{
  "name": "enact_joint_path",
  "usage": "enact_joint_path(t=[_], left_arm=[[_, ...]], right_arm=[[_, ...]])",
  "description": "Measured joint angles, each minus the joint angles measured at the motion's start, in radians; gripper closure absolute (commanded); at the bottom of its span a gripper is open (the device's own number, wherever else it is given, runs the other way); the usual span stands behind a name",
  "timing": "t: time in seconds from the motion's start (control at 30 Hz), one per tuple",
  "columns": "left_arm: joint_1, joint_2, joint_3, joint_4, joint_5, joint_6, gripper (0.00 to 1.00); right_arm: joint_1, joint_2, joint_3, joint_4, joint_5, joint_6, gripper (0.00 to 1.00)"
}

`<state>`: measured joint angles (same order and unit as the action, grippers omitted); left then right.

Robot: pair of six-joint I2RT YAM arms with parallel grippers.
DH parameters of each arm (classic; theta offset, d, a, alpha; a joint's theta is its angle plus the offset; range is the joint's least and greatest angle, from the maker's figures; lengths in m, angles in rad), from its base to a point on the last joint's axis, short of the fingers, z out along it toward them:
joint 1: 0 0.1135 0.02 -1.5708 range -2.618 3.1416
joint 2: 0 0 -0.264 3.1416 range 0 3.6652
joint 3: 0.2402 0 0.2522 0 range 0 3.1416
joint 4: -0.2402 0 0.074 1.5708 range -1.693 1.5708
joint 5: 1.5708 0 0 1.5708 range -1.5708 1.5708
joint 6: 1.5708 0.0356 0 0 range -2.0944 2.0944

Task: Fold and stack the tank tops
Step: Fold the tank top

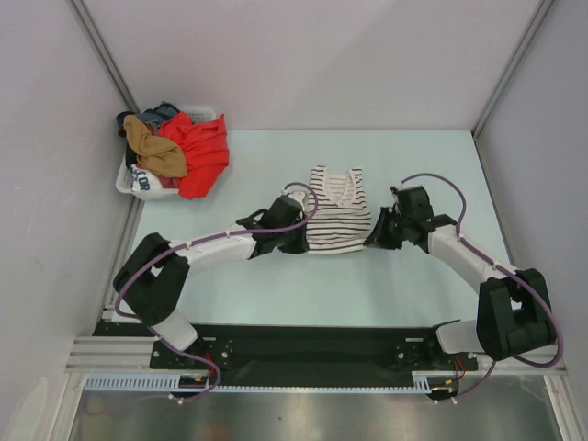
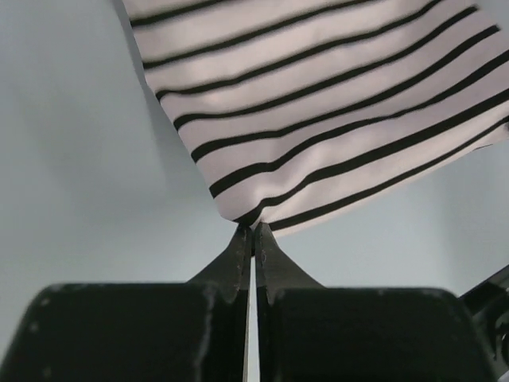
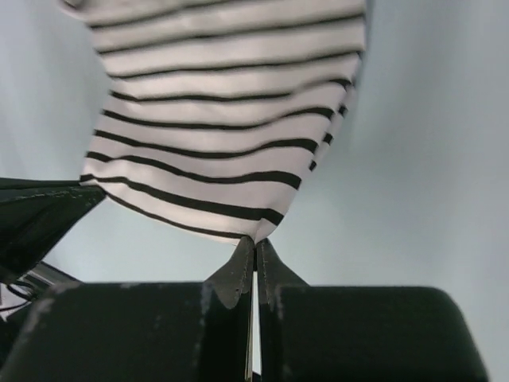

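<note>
Striped tank top (image 1: 336, 211) on table (image 1: 413, 156), hem corners clamped in left gripper (image 2: 253, 230) and right gripper (image 3: 254, 241).

Bright, even, diffuse light, faint soft shadows, striped tank top (image 2: 318, 103) slightly blurred in wrist views

Left arm (image 1: 209, 248) and right arm (image 1: 462, 255): white links, bulky black joint housings, a purple cable (image 1: 432, 175) looped along each. Left gripper (image 2: 252, 232) and right gripper (image 3: 254, 243) are matte black, fingers tapering to thin tips.
</note>
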<state>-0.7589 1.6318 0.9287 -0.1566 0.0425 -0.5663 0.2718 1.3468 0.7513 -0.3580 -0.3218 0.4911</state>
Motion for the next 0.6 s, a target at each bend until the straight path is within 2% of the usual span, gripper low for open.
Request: enact_joint_path(t=[0.1, 0.2, 0.33, 0.47, 0.6], left_arm=[[0.011, -0.041, 0.073, -0.059, -0.032, 0.010, 1.00], [0.015, -0.150, 0.065, -0.069, -0.041, 0.009, 1.00], [-0.017, -0.274, -0.094, 0.026, -0.035, -0.020, 1.00], [-0.097, -0.248, -0.286, 0.070, -0.002, -0.074, 1.00], [-0.170, -0.248, -0.350, 0.070, 0.011, -0.118, 1.00]], right_arm=[[0.002, -0.009, 0.117, -0.036, 0.011, -0.006, 1.00], [0.008, -0.079, 0.129, -0.038, 0.020, -0.005, 1.00], [0.023, -0.170, -0.007, -0.008, 0.006, 0.014, 1.00], [0.072, -0.202, -0.208, -0.021, -0.023, 0.056, 1.00], [0.128, -0.266, -0.253, -0.073, -0.029, 0.087, 1.00]])
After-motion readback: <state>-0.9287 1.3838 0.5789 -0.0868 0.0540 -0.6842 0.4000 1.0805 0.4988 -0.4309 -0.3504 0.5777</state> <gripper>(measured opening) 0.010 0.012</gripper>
